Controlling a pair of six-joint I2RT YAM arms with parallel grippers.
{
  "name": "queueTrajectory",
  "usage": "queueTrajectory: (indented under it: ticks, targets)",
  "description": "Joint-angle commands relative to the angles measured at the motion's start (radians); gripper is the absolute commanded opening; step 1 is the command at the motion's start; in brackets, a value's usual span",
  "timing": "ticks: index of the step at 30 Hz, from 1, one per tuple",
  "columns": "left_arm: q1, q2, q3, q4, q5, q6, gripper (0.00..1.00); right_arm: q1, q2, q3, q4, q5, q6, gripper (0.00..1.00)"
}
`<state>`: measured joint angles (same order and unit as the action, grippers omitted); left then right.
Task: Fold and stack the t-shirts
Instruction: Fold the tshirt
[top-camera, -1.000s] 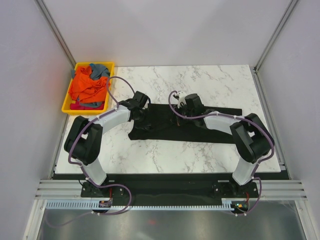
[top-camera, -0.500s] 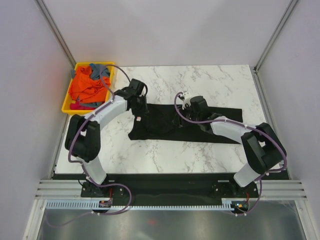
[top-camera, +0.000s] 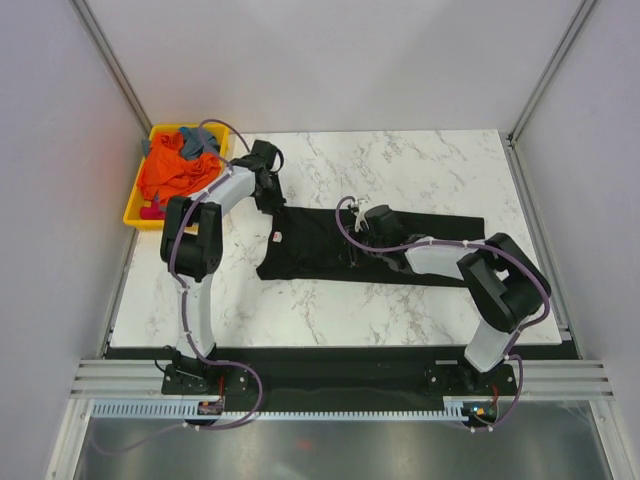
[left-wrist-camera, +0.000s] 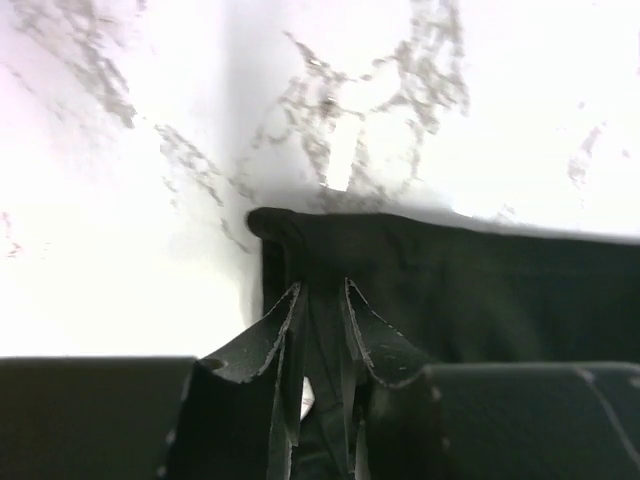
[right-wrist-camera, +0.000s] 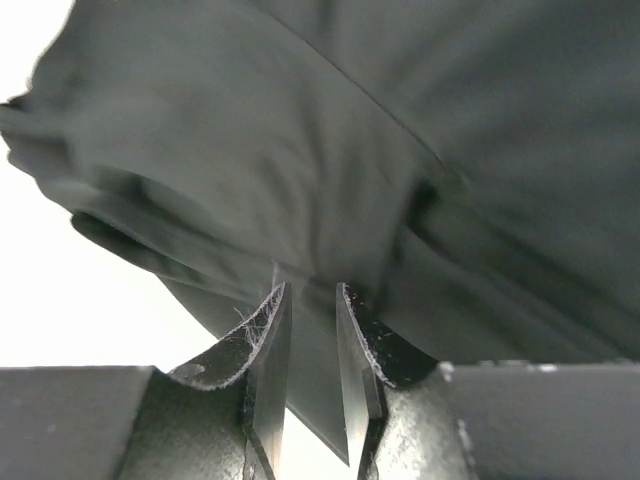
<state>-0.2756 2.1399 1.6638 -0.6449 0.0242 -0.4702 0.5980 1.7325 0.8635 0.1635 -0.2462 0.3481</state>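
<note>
Black t-shirt (top-camera: 320, 250) lies flat on the marble surface (top-camera: 400, 170) as a long strip running left to right, with its small white label (top-camera: 278, 237) showing near the left end. It is well apart from the yellow tray (top-camera: 140, 222) at the far left, which holds the orange shirt (top-camera: 170, 175), the grey-blue shirt (top-camera: 200, 140) and a magenta one in a heap. Left end effector (top-camera: 270, 200) sits at the strip's far-left corner. In the wrist view its fingers (left-wrist-camera: 285, 330) stand a narrow gap apart, pointing into the rolled corner edge. The gap looks dark, so I cannot tell if cloth is pinched. Right end effector (top-camera: 360, 235) is down on the strip around its middle. Its fingers (right-wrist-camera: 270, 330) are also a narrow gap apart, with cloth bunched right at the tips and filling most of the view. Clamped or just touching, I cannot tell. Step looks like taking hold for the next fold of the black shirt, so the task is early, with at least three shirts not started. To do it well, get every layer between the fingers at both points before lifting, since the corner is rolled and a top layer alone would peel off. Raise both sides together and level, keeping the span between them taut. Carry the cloth over rather than dragging it, so the lower layers stay put. Set it down edge on edge, then let go. Risk is a slipped layer or a skewed fold.
</note>
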Motion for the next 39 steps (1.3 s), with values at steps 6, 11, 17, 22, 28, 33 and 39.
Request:
queueTrajectory:
  ticks: [6,11,17,22,28,33,39]
  targets:
    - [0.012,0.032,0.114,-0.116,-0.165,-0.005,0.24,-0.003,-0.083,0.022,-0.068,0.079,-0.012,0.33]
    - [0.022,-0.008,0.166,-0.134,-0.169,-0.010,0.26,-0.004,-0.186,0.061,-0.134,0.148,0.012,0.34]
    - [0.021,0.009,0.180,-0.116,-0.029,0.007,0.25,-0.006,-0.260,0.120,-0.275,0.300,0.040,0.38]
    - [0.021,0.066,0.146,-0.111,-0.029,-0.002,0.29,-0.018,-0.290,0.137,-0.331,0.337,0.040,0.39]
    - [0.024,0.089,0.135,-0.052,-0.046,0.027,0.38,-0.029,-0.303,0.143,-0.343,0.341,0.029,0.40]
    - [0.027,0.149,0.198,-0.048,-0.040,0.044,0.29,-0.043,-0.298,0.149,-0.346,0.347,0.023,0.40]
    - [0.036,0.224,0.278,-0.048,-0.076,0.044,0.02,-0.055,-0.301,0.173,-0.349,0.355,0.014,0.40]
